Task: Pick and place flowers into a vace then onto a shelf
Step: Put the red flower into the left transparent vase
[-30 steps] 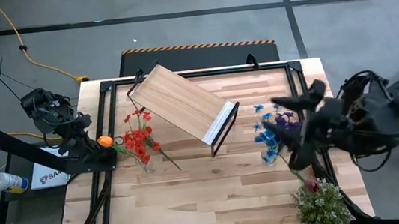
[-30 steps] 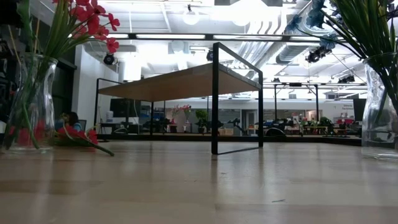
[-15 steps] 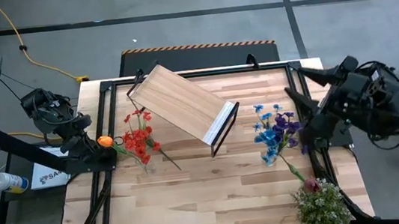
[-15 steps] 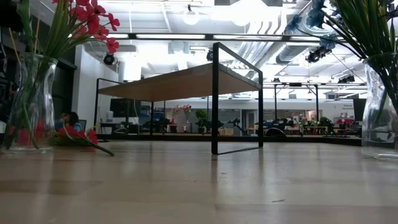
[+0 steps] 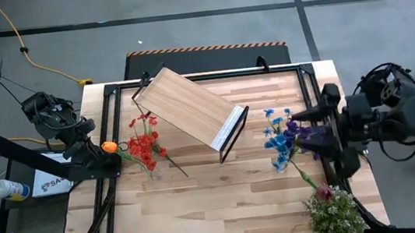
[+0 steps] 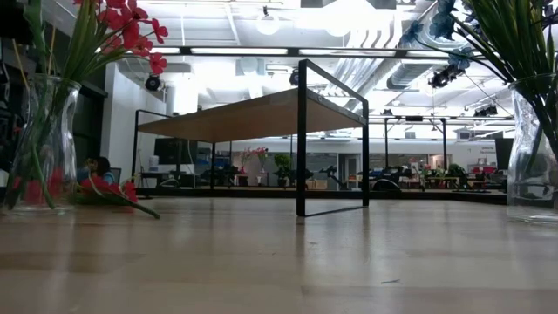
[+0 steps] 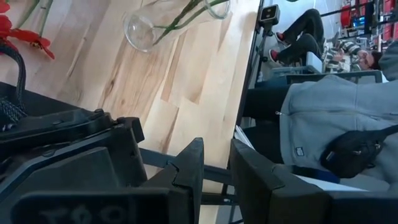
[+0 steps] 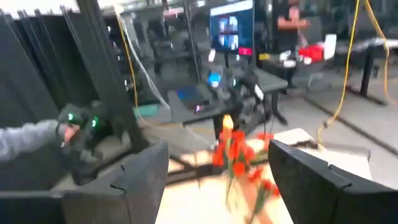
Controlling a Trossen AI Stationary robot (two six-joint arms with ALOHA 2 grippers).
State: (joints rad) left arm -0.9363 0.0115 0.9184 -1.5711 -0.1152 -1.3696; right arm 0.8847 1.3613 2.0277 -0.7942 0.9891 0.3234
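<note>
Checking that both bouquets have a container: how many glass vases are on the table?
2. One vase holds the red flowers on the table's left; the other vase holds the blue and purple flowers on its right. None elsewhere, as far as visible.
</note>
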